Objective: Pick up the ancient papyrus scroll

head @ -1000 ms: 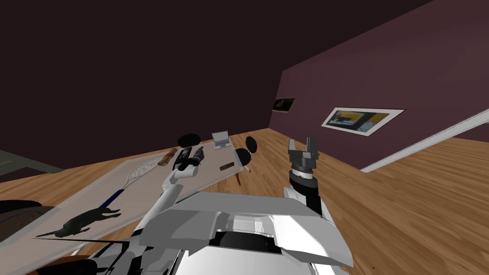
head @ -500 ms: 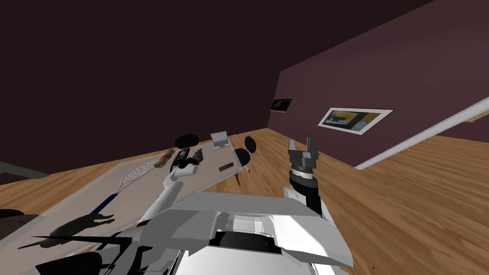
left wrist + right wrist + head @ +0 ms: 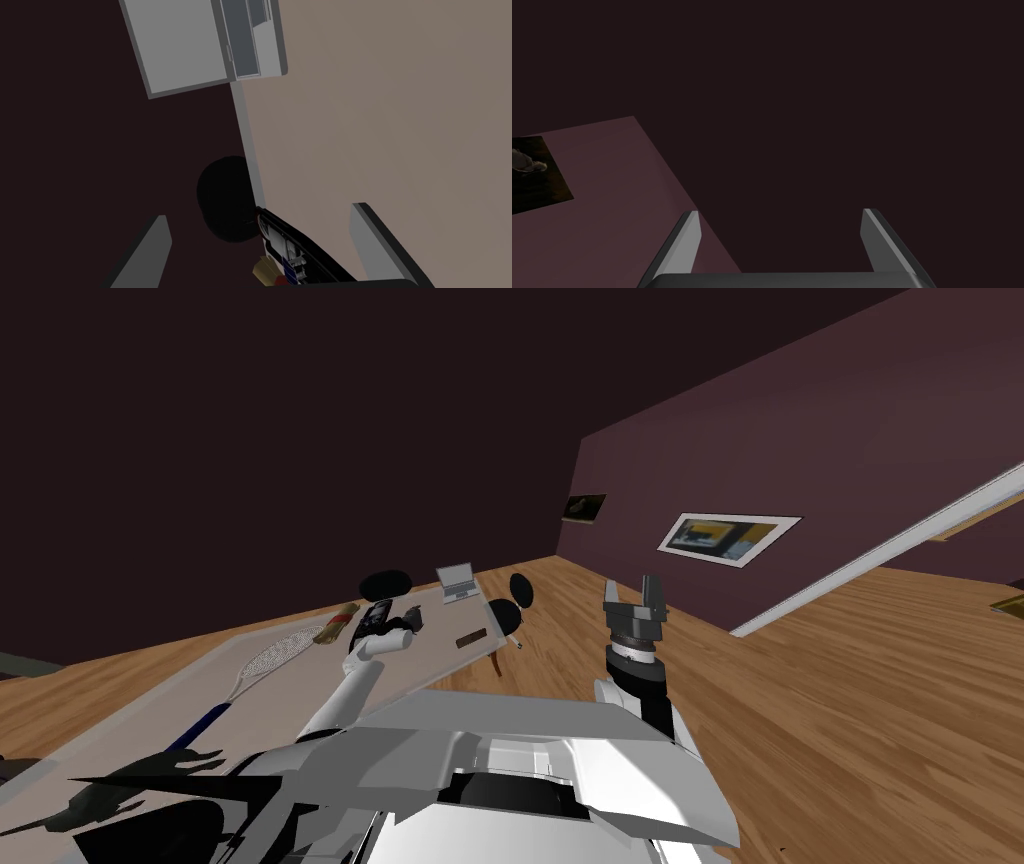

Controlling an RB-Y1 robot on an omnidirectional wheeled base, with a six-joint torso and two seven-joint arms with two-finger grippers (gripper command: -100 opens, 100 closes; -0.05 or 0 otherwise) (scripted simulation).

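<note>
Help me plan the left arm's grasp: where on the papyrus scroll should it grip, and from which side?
Probably the scroll at its middle, from above, with the left gripper open and straddling its width. It lies flat on the table as a slim roll, with the racket head and a black device close on either side, so a sideways approach looks crowded.

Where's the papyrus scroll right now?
Head view: the scroll lies on the table on my left, between the racket head and a dark remote. Its tan end shows between the fingers of the open left claw.
</note>
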